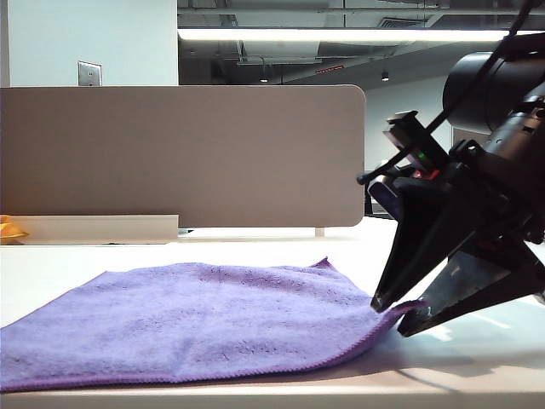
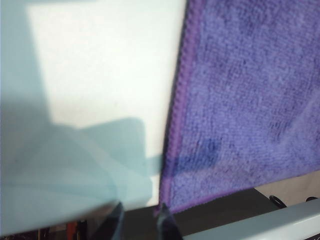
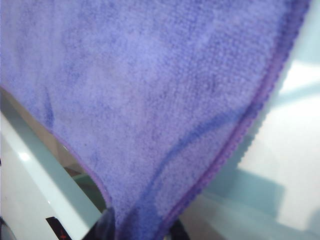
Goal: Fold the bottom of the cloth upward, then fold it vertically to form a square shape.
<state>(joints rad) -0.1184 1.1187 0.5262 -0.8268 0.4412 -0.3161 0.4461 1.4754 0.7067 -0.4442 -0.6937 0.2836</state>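
The purple cloth point(image 1: 200, 319) lies spread on the white table point(image 1: 255, 247), with its near right corner lifted slightly. My right gripper point(image 1: 389, 313) comes down from the right and is shut on that corner. In the right wrist view the cloth point(image 3: 150, 95) bunches and narrows between the right gripper's point(image 3: 142, 232) dark fingers. In the left wrist view my left gripper point(image 2: 140, 222) stands open at the table's edge. One of its fingertips point(image 2: 164, 222) is right beside another corner of the cloth point(image 2: 240, 100), and nothing lies between the jaws. The left gripper is outside the exterior view.
A grey partition panel point(image 1: 183, 153) stands along the back of the table. A small yellow object point(image 1: 10, 228) sits at the far left. The left wrist view shows a pale bar point(image 2: 260, 225) beyond the table's edge.
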